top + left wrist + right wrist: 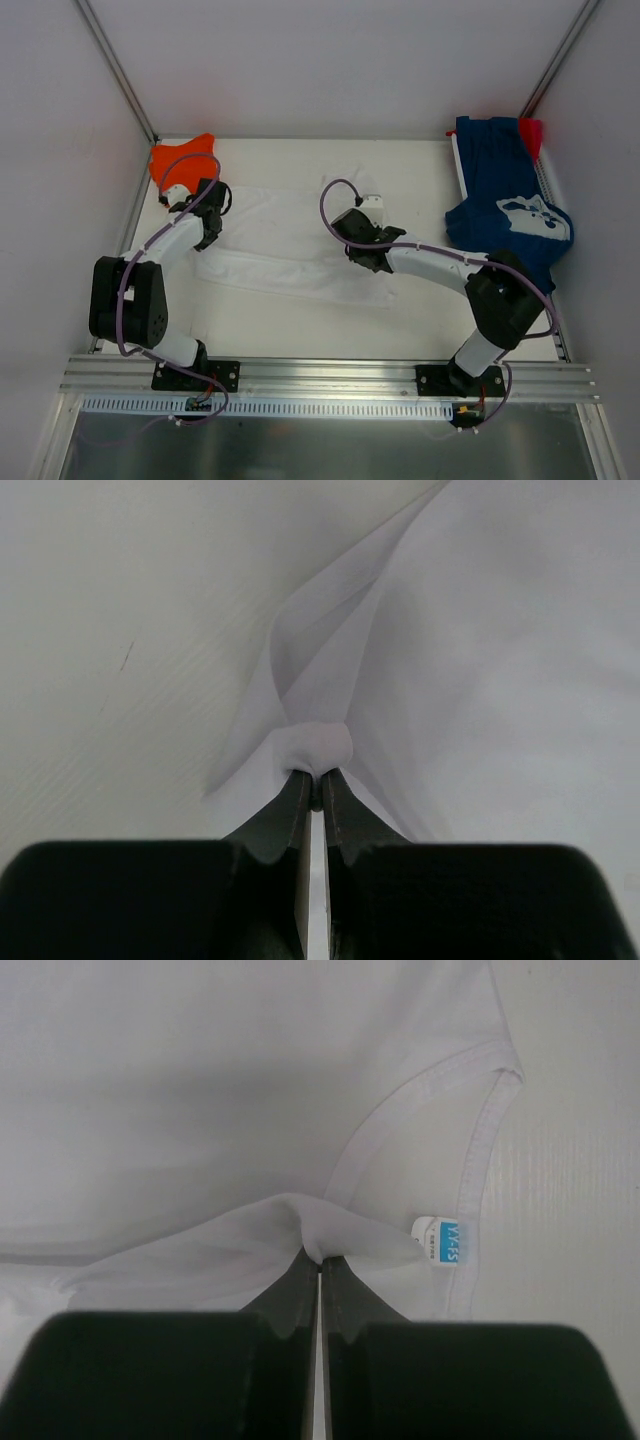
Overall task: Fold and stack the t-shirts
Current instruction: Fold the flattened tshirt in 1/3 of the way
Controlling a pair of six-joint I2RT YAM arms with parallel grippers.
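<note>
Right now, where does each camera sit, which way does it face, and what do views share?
Top external: above and behind the bases, looking down on the table; both arms show.
Left wrist: on the left arm, looking along the left gripper, shut on the white t-shirt.
Right wrist: likewise along the right gripper, pinching cloth near the collar label.
Shared: the white t-shirt, in all three.

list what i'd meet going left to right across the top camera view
orange t-shirt → left gripper, pinching the white shirt's left end → white t-shirt → right gripper, pinching it near the collar → navy t-shirt
</note>
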